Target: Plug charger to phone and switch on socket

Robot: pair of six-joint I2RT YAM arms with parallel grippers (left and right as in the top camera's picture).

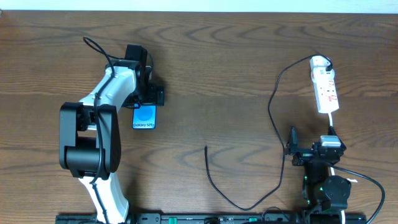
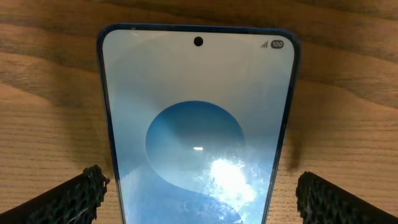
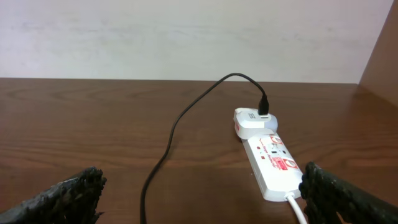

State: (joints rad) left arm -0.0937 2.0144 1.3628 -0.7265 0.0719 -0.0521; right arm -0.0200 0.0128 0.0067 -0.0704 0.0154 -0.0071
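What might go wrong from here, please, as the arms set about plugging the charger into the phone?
The open left claw straddles the phone; closing off-centre could skid it across the table.
The charger tip lies flat, well apart from the phone, and may slip from a pinch.
Its cable loops close by the right claw; tugging could snag it or drag the socket.
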